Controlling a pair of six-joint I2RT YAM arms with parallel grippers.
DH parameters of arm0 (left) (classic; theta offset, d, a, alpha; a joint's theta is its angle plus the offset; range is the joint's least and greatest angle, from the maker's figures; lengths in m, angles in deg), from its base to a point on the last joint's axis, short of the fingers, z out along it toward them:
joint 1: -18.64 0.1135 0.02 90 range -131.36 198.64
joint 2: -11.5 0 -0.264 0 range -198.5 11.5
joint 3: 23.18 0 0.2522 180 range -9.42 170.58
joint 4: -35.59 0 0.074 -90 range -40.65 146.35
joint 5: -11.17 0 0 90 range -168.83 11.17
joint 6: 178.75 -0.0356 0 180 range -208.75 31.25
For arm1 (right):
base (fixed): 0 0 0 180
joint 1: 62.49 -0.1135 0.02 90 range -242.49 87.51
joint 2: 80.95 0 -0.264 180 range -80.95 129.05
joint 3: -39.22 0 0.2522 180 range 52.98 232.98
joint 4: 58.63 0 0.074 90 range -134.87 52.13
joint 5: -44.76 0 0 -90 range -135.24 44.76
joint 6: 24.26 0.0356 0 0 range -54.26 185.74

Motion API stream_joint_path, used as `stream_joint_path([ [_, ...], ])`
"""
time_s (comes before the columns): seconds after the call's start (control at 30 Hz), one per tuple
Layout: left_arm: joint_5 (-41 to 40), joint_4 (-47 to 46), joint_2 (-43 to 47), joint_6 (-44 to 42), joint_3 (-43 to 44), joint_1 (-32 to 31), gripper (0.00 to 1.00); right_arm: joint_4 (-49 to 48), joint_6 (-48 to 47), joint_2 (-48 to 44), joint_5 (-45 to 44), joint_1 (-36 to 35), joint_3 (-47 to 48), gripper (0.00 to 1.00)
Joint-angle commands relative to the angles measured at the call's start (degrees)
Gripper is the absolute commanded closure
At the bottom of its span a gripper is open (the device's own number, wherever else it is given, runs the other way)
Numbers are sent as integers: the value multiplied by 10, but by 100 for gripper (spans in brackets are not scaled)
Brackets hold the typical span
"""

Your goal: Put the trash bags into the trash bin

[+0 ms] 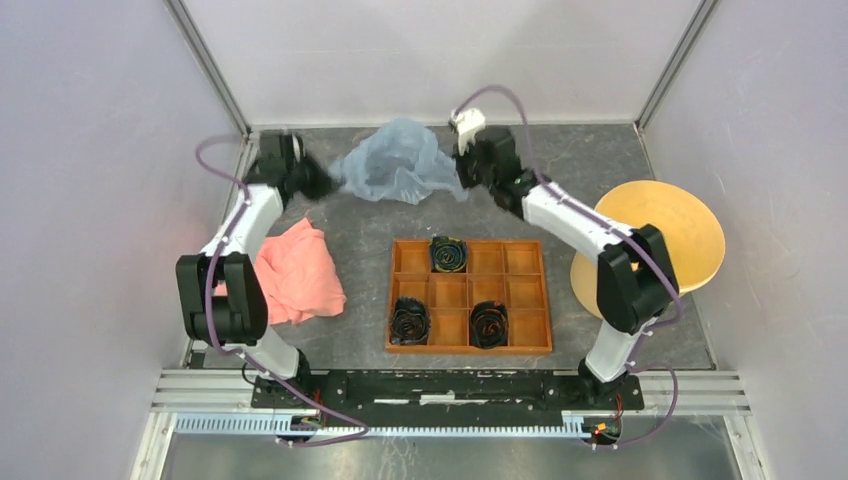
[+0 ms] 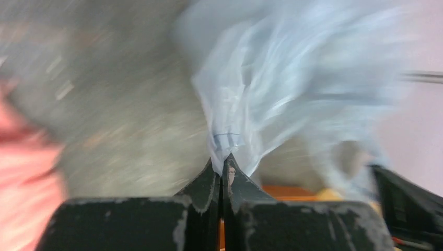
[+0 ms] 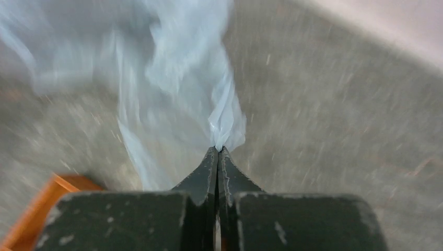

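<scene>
Though blurred in both wrist views, shows plainly enough: one trash bag (image 1: pixel 395 165), thin pale blue translucent film, bunched up and stretched over the far end of the counter (image 1: pixel 360 235) between two arms. Pinched at its left edge by the left end effector (image 1: pixel 325 182), pressed together on a twisted fold of film. Pinched at its right edge by the right end effector (image 1: pixel 462 172), likewise clamped tight on a gathered corner. Close up from the left wrist, dark fingertips (image 2: pixel 211 180) meeting on a knot of film; from the right wrist, fingertips (image 3: pixel 206 172) closed on a narrow pleat. Cannot tell whether the bag's sagging middle touches the counter. One trash bin (image 1: pixel 670 225), round and yellow-tan, at the right side of the counter, partly behind the right arm and well apart from the bag. One orange tray (image 1: pixel 470 349) near the middle, with twelve compartments in three rows of four. Three black coiled bundles inside: one (image 1: pixel 448 254) in the far row, second from left, and two (image 1: pixel 410 322) (image 1: pixel 489 323) in the near row, first and third from left. One salmon-pink cloth (image 1: pixel 298 272), crumpled at the left beside the left arm.
</scene>
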Motion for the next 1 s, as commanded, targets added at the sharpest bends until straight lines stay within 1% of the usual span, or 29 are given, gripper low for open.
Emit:
stream_joint_path([
  [0.0,166,-96,97,63,284,-9,98,-12,15,-125,43,4,235,100],
  [0.07,174,-101,115,32,404,-37,98,-4,-15,-149,66,-12,324,99],
  [0.1,169,-116,133,2,443,-60,98,-11,-44,-178,75,-30,334,100],
  [0.13,156,-144,163,-38,452,-95,98,-43,-86,-216,85,-61,305,100],
  [0.17,142,-189,204,-66,423,-129,98,-112,-115,-274,106,-94,230,100],
  [0.2,127,-263,255,-70,367,-151,98,-198,-131,-329,134,-110,137,100],
  [0.23,102,-327,303,-56,290,-158,98,-317,-131,-391,162,-118,25,100],
  [0.27,67,-365,347,-49,227,-159,98,-409,-122,-429,164,-119,-60,100],
  [0.3,27,-353,375,-57,184,-159,98,-439,-113,-441,132,-118,-110,100],
  [0.33,-32,-309,391,-71,153,-159,98,-417,-114,-437,89,-119,-123,100],
  [0.37,-94,-239,394,-77,125,-159,98,-390,-118,-422,58,-119,-131,100],
  [0.43,-215,-132,368,-67,68,-156,98,-355,-116,-376,-4,-115,-144,100],
  [0.47,-240,-78,337,-46,45,-148,98,-349,-107,-348,-10,-109,-155,100],
  [0.5,-221,-40,305,-36,36,-128,98,-339,-98,-324,-13,-105,-162,99],
  [0.53,-178,-25,272,-23,19,-108,98,-331,-87,-297,-18,-100,-166,100],
  [0.6,-76,-64,231,17,-57,-68,98,-307,-58,-248,-16,-84,-163,100],
  [0.67,9,-119,208,61,-108,-33,98,-287,-28,-212,-1,-66,-159,100],
  [0.73,48,-128,193,82,-119,-14,98,-248,5,-183,23,-47,-144,100],
  [0.77,58,-124,191,83,-114,-10,98,-233,26,-175,40,-39,-134,100],
  [0.87,91,-111,198,75,-65,-8,98,-203,40,-185,78,-24,-108,100],
  [0.97,161,-110,216,79,38,-8,98,-171,33,-226,101,-24,-40,100],
])
